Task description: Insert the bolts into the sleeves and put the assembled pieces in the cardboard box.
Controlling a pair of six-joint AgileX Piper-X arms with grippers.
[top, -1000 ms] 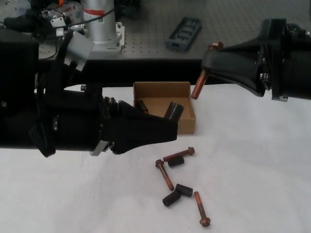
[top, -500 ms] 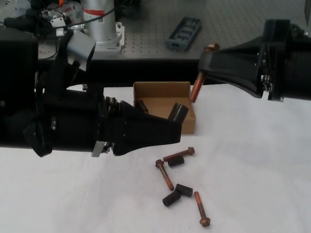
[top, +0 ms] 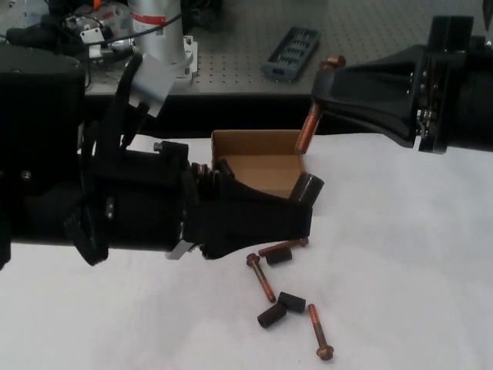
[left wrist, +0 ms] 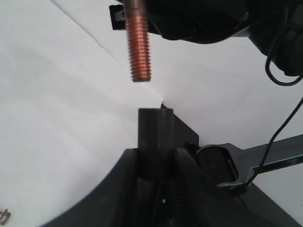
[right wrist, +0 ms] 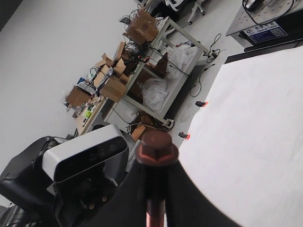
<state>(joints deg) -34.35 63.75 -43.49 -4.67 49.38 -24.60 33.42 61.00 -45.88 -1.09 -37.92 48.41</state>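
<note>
My left gripper [top: 304,202] is shut on a black sleeve [top: 307,187] [left wrist: 155,139], held above the right front corner of the cardboard box [top: 258,143]. My right gripper [top: 323,86] is shut on a copper bolt [top: 310,124] [right wrist: 155,156], thread end down, hanging just above the sleeve. In the left wrist view the bolt's threaded tip [left wrist: 138,47] sits a short gap above the sleeve's open end, slightly off to one side. An assembled piece [top: 223,167] lies inside the box.
Loose on the white cloth in front of the box lie three copper bolts [top: 262,278] [top: 283,247] [top: 319,332] and three black sleeves [top: 278,256] [top: 291,301] [top: 269,316]. A dark tray [top: 291,51] and a metal post base [top: 160,46] stand on the bench behind.
My left gripper carried the sleeve to the right, under the bolt. My right gripper shifted the bolt slightly left and up, nearer vertical.
</note>
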